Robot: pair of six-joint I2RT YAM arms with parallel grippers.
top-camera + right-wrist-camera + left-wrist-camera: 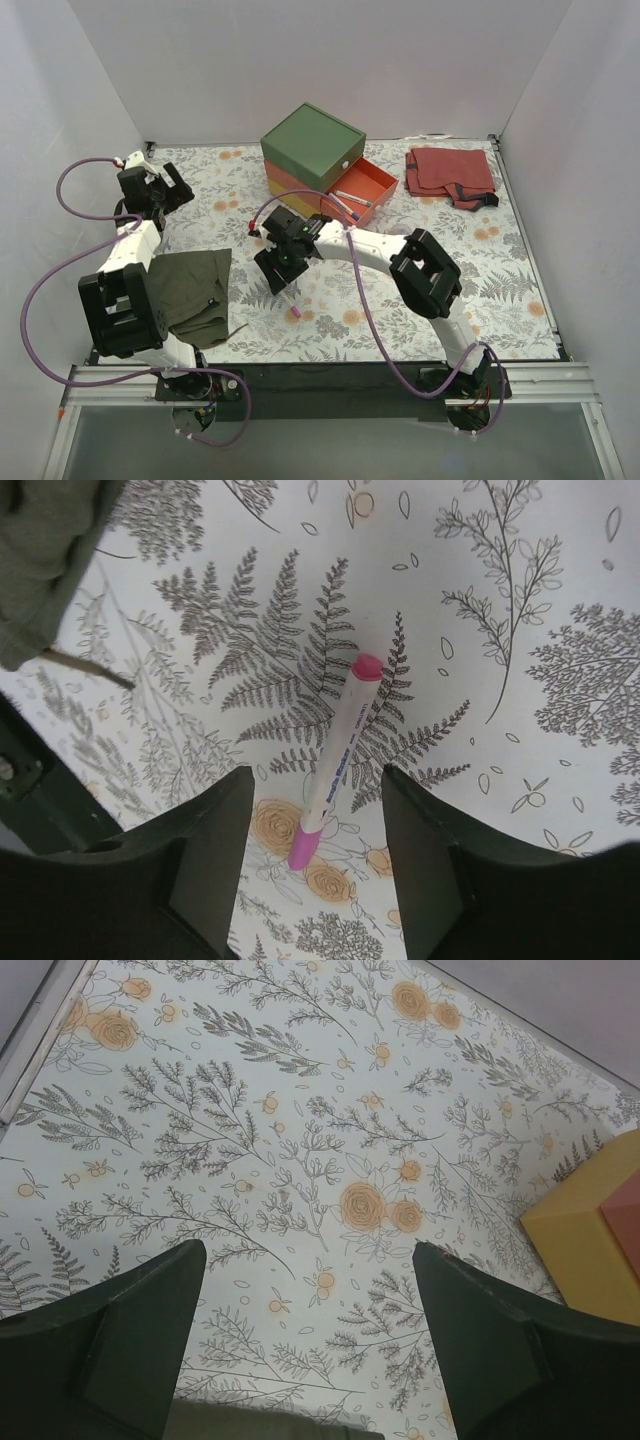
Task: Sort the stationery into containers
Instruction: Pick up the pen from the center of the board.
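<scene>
A white pen with pink ends lies on the floral table, and its pink tip shows in the top view. My right gripper is open and hovers over it, with the pen's near end between the two fingers and touching neither; the gripper also shows in the top view. The stacked drawers stand at the back: green on top, the red drawer pulled open with pens in it, and yellow at the bottom. My left gripper is open and empty above bare table at the far left.
An olive cloth lies by the left arm, and its edge shows in both wrist views. A red cloth lies at the back right. The yellow drawer's corner shows right of the left gripper. Purple cables loop around both arms.
</scene>
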